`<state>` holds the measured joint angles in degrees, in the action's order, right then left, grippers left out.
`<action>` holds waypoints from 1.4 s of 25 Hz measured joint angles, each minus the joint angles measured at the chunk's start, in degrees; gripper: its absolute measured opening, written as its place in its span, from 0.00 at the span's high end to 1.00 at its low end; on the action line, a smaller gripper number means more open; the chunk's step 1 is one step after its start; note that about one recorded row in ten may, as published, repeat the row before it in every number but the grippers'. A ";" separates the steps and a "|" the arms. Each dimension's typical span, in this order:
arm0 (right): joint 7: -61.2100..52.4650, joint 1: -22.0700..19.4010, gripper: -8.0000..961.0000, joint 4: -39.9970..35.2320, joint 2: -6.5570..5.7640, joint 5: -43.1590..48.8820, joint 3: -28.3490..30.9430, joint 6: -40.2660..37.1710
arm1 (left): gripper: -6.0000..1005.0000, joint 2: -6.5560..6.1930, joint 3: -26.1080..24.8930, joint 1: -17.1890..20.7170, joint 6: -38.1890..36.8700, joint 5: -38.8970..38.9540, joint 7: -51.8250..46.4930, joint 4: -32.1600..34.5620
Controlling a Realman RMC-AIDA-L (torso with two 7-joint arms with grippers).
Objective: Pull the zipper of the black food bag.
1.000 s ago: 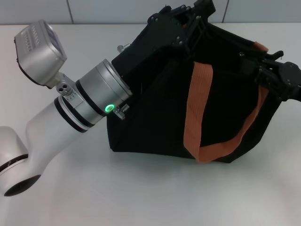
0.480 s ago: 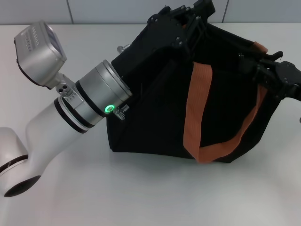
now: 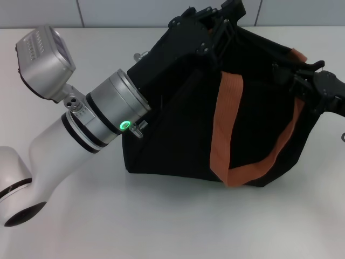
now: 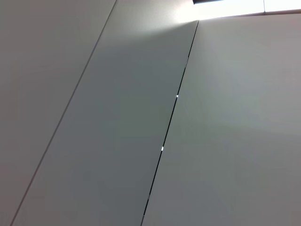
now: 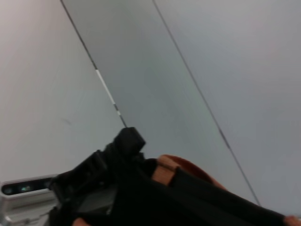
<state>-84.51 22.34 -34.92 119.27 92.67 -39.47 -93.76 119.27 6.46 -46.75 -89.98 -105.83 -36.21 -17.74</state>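
The black food bag (image 3: 215,118) is gripped at its far top-left corner by the left gripper (image 3: 207,27) and at its right end by the right gripper (image 3: 310,83). The left gripper's fingers are pinched closed; whether the right gripper's are spread or pinched cannot be told. The zipper is not made out.

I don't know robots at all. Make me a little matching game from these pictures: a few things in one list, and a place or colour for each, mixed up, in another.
Things:
1. black food bag
2. strap
3. left gripper
4. right gripper

Descriptions:
A. orange-brown, looping down the bag's front
B. at the bag's right end
C. at the bag's top, far side
D. standing on the white table

Pairs: 1-D, 2-A, 3-C, 4-B
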 joint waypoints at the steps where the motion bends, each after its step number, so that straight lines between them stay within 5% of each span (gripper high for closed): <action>1: 0.00 0.00 0.99 0.00 0.00 0.00 0.00 0.00 | 0.98 0.00 0.00 0.00 0.00 0.00 0.00 0.00; 22: -6.86 -3.22 0.98 -1.65 -0.19 -0.24 2.19 1.25 | 0.98 0.00 -1.46 0.26 -0.07 0.02 0.00 0.54; 32: -5.28 -7.10 0.94 -0.05 -0.20 -0.41 14.23 -7.33 | 0.98 0.00 -4.27 3.01 1.52 0.07 0.00 1.81; 35: -1.39 -8.14 0.85 3.04 -0.38 -0.43 17.89 -9.63 | 0.98 0.00 -5.32 4.39 3.65 0.09 0.00 2.67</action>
<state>-85.90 14.21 -31.88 118.89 92.24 -21.59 -103.39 119.26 1.14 -42.36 -86.33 -105.74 -36.21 -15.07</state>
